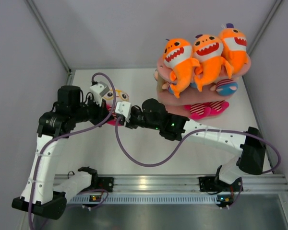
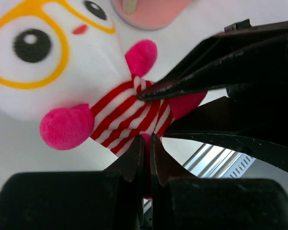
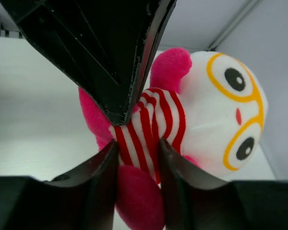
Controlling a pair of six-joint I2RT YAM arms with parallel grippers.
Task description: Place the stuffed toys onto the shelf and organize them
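The white-headed plush doll in yellow glasses and a red-striped shirt (image 3: 216, 110) is held up above the table (image 1: 149, 143), left of the pink three-tier shelf (image 1: 180, 98). The left hand (image 2: 146, 148) pinches its lower edge and the right hand (image 3: 137, 153) clenches its torso. If the two pull in different directions, the doll may tear or slip loose.

Striped doll (image 1: 117, 97) mostly hidden under both arms (image 1: 86, 112) overhead, head cropped at left wrist — lower shelf (image 1: 194, 99) tiers obscured

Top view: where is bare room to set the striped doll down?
Bare table: inside the cable loop by the front rail, and behind the doll toward the back wall. The shelf is crowded: three sharks fill its top board, more toys the lower ones.
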